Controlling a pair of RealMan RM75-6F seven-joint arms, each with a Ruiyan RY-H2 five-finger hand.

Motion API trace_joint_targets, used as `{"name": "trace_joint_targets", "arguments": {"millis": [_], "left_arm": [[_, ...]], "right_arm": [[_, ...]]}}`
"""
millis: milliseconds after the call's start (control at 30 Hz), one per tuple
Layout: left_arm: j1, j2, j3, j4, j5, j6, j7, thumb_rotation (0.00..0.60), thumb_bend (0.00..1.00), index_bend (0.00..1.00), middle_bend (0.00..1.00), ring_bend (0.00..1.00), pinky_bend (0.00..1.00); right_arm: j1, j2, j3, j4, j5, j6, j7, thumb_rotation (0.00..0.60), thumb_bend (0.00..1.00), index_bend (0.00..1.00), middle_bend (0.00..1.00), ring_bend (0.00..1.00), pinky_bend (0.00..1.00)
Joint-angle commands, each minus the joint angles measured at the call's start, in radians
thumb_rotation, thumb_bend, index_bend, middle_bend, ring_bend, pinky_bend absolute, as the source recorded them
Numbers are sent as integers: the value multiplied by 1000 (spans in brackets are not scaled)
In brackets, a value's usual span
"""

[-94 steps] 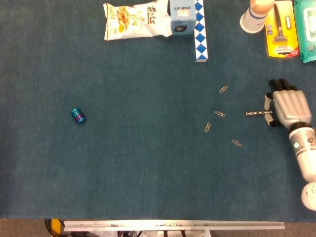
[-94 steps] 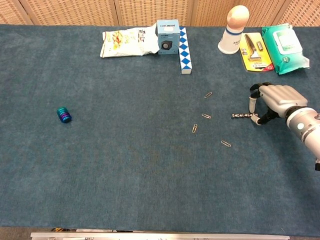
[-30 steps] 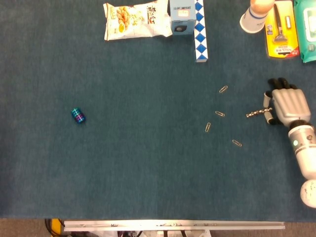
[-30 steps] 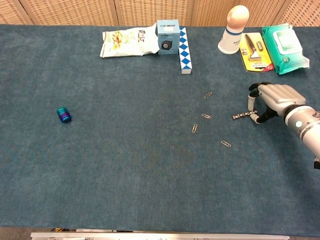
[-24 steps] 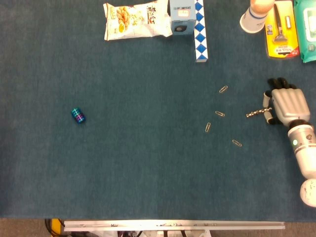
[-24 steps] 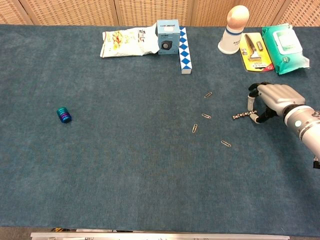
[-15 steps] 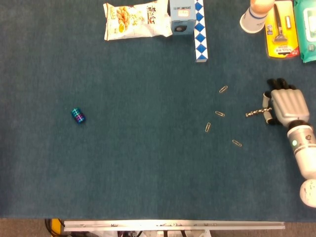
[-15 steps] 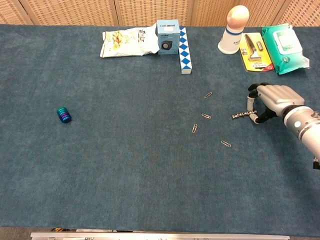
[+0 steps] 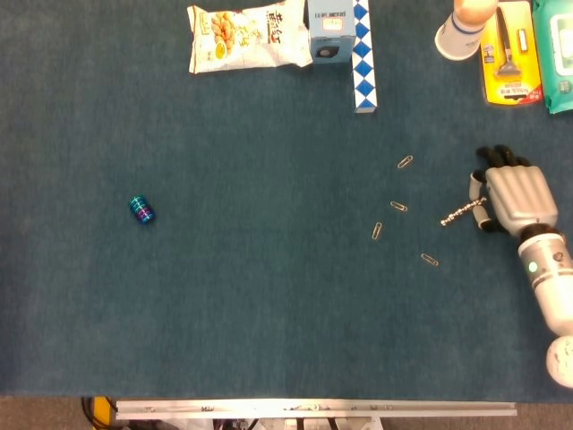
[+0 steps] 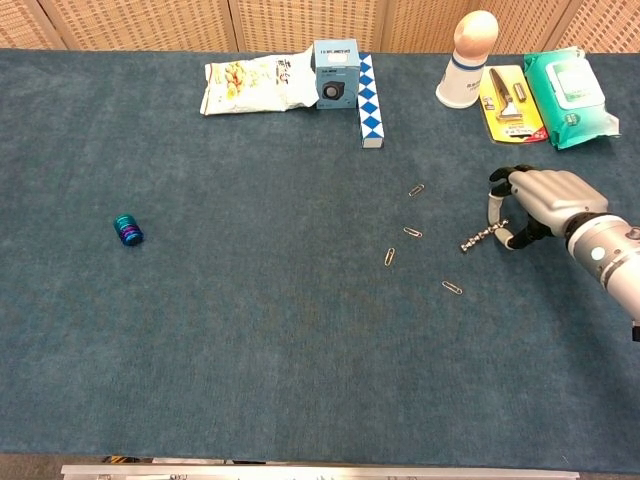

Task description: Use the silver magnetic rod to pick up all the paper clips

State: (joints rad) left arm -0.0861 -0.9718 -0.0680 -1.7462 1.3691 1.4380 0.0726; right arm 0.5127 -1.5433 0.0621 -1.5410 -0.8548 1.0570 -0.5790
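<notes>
Right robot hand (image 9: 512, 199) holds silver magnetic rod (image 9: 457, 215); paper clips (image 9: 391, 207) lie nearby.

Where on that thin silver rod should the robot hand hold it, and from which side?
By the end nearest the robot hand, coming from the right, as it holds it now. The silver magnetic rod is slim and points left, toward the paper clips. Gripping the right end probably leaves the far tip free to reach them.
</notes>
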Motion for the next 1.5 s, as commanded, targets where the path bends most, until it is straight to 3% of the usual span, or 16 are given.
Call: {"name": "trace_joint_targets", "arguments": {"millis": [33,433,733,1500], "left_arm": [[1,1,0,1,1,1,-3,600,89,438,430,339,414],[4,4,-4,-2,-1,10,-4,600,89,438,430,339,414],[8,10,-5,-8,1,18,-10,600,89,438,430,339,414],[20,28,-18,-12,-7,37,-47,600,89,438,430,339,415]], "right_arm": [[-4,17,-9,-41,-18,22,-15,600,379,607,150,72,200],[-12,67,-48,-217,-83,115,-116,600,379,607,150,72,200],[-17,75,-71,-291,-104,164,-193,600,378,607,150,72,200],[2,28,-71,-264,-56,151,-244,600,379,607,150,72,199]]}}
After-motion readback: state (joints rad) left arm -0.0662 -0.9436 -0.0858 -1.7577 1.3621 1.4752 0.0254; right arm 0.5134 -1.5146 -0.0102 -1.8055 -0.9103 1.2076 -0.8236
